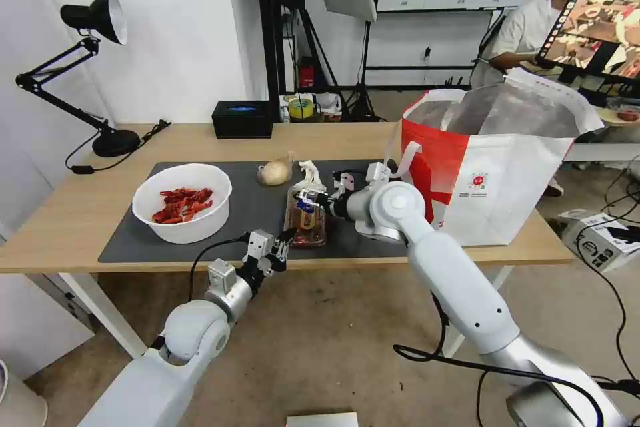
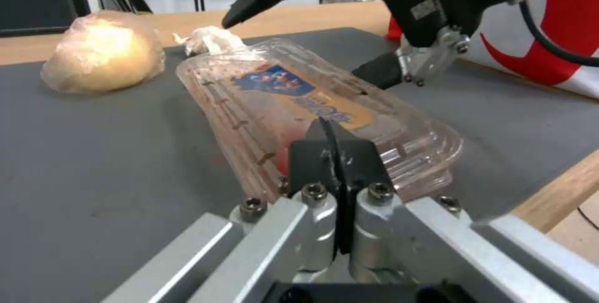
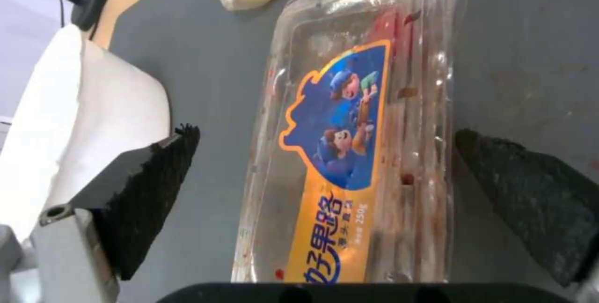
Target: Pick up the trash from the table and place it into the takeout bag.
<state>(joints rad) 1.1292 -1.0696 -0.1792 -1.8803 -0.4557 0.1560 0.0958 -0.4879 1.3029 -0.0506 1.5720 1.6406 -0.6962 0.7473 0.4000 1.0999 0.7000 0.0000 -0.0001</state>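
Centre frame: right gripper (image 1: 319, 203), jaws wide apart, straddles the clear tray (image 3: 355, 153) without gripping; left gripper (image 1: 283, 245), closed and empty, just below it.

we are seeing the table (image 1: 80, 213) carrying a grey mat (image 1: 133, 240), black lamp (image 1: 110, 140), black box (image 1: 242, 119) and takeout bag (image 1: 507, 180).

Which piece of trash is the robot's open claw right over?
The clear plastic tray with the cartoon label. The right gripper hangs open astride it, while the bowl of red shells, beige lump and tissue wad lie apart.
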